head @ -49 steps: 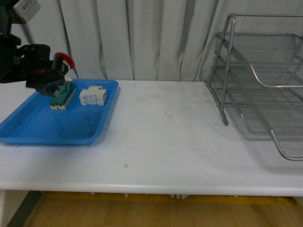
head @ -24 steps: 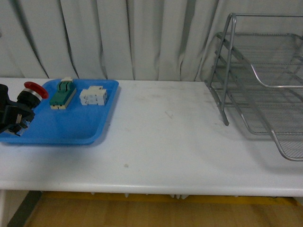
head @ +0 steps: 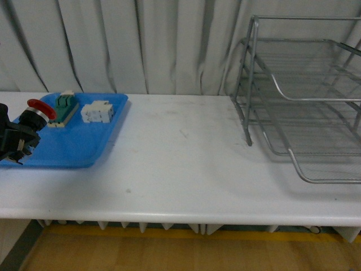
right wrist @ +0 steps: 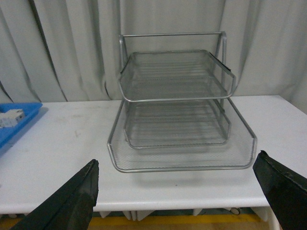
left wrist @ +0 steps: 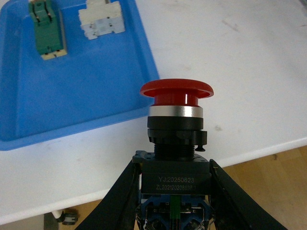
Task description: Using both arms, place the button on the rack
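Rack point(head: 293, 96) and blue tray point(head: 67, 153) slide left in your front view, tray carrying two blocks point(head: 97, 111), as your edge-cropped left gripper point(left wrist: 173, 184) pinches the button point(left wrist: 176, 91), right gripper point(right wrist: 175, 163) spread.

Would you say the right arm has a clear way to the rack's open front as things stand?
Probably yes: in the right wrist view the rack sits straight ahead of the open, empty right tool, its tiers facing it, with only bare table between.
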Robot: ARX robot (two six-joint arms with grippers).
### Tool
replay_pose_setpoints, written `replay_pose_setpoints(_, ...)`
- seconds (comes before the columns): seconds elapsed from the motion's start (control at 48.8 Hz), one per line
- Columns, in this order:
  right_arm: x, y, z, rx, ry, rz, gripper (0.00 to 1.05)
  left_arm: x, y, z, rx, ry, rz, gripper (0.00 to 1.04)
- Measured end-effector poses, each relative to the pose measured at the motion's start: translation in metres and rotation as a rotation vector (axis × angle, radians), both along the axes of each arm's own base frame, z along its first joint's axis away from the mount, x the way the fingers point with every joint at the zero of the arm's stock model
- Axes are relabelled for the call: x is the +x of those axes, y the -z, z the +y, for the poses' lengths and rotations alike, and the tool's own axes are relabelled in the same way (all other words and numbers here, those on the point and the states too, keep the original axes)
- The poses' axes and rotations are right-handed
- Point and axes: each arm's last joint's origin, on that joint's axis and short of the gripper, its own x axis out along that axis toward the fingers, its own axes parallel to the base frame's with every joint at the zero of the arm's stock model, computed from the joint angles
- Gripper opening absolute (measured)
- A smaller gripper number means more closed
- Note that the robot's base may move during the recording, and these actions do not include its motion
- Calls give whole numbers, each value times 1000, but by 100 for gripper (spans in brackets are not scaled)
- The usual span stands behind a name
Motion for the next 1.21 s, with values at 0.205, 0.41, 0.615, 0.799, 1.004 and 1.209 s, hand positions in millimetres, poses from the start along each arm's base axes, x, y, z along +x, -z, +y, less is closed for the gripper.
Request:
replay_pose_setpoints(0.205, 0, 0, 0, 0, 0, 1, 98, 0, 0, -1, -3, 7, 2, 36)
replay_pose_setpoints(0.41, 0, 0, 0, 0, 0, -1, 98, -2, 2, 0, -3, 6, 3, 36)
replay_pose_setpoints(0.615, 0, 0, 0, 0, 3, 0, 98, -2, 2, -6, -6, 28, 4, 36)
replay_pose_setpoints(0.799, 0, 0, 0, 0, 3, 0, 98, 3, -10, -32, -5, 98, -19, 36)
replay_pose_setpoints(1.004, 0, 0, 0, 0, 2, 0, 98, 35, -39, -97, -15, 231, -84, 36)
replay_pose_setpoints(1.209, 0, 0, 0, 0, 2, 0, 98, 57, -36, -179, 20, 376, -59, 36)
